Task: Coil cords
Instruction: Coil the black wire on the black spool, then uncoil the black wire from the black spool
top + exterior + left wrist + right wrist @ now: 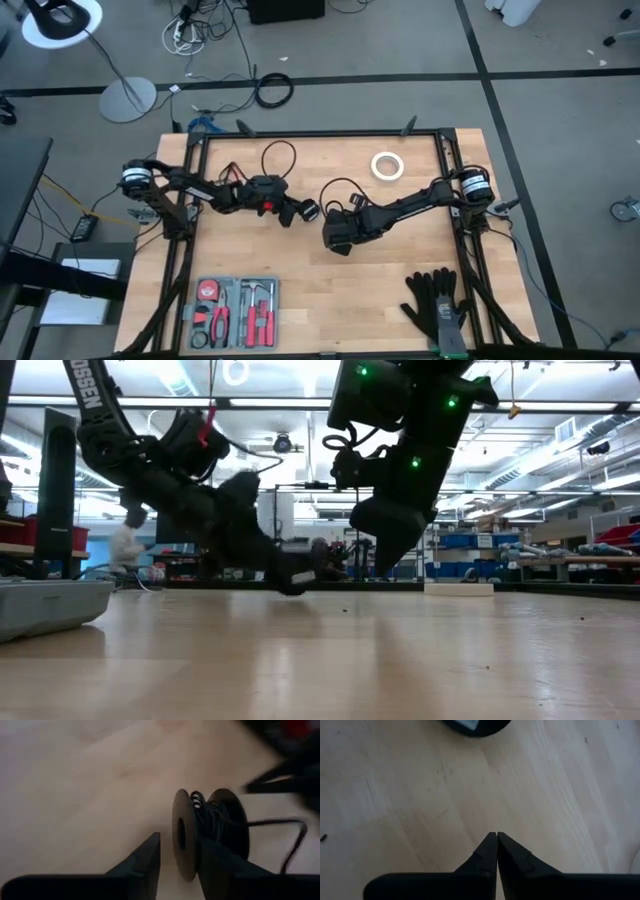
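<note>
Black cord (217, 822) is sitting wound on a small round spool (182, 840) at the table's (340, 300) middle. Your left gripper (177, 852) is straddling one spool flange, fingers (145, 857) parted, not clamping. Your right gripper (496, 851) is hanging just right of it, fingers pressed together, holding nothing.

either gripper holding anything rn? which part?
Left gripper straddles one flange of the black spool wound with cord, jaws slightly apart; a firm grip cannot be told. Right gripper is shut, empty.
</note>
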{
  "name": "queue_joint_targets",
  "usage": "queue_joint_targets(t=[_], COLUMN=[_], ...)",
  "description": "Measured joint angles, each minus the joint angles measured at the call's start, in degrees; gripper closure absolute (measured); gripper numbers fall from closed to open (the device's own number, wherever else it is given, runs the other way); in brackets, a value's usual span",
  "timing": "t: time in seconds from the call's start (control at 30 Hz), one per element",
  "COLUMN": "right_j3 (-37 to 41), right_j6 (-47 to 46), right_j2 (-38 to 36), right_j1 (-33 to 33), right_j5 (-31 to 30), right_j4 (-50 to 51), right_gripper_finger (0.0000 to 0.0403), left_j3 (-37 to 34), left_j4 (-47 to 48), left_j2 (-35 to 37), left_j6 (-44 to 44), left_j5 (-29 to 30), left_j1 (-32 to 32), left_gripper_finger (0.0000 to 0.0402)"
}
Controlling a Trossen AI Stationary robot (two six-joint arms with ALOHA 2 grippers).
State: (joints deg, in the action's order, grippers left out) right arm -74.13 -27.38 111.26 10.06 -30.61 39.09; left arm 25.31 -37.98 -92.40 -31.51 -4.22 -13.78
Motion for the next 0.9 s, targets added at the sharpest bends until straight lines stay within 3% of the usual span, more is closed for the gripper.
queue_joint_targets(t=[0.17,0.33,0.73,0.9], right_j3=[0.00,0.00,0.00,1.31], right_j6=[0.01,0.04,0.45,0.94], right_j2=[0.00,0.00,0.00,0.00], right_j1=[0.51,0.49,0.29,0.23], right_j5=[0.11,0.28,0.25,-0.09], right_j4=[-0.02,-0.68,-1.11,-3.79], right_gripper_finger=[0.0394,0.0394,0.0394,0.0394], left_j3=[0.03,0.19,0.22,-0.01], left_j4=[8.41,11.76,15.15,20.89], left_j2=[0.04,0.16,0.54,4.42], left_j6=[1.91,2.95,11.69,13.31], left_j5=[2.42,-2.79,-6.31,-7.68], left_j1=[-3.95,-5.26,-8.65,-9.72], left_gripper_finger=[0.0275,0.0275,0.0275,0.0275])
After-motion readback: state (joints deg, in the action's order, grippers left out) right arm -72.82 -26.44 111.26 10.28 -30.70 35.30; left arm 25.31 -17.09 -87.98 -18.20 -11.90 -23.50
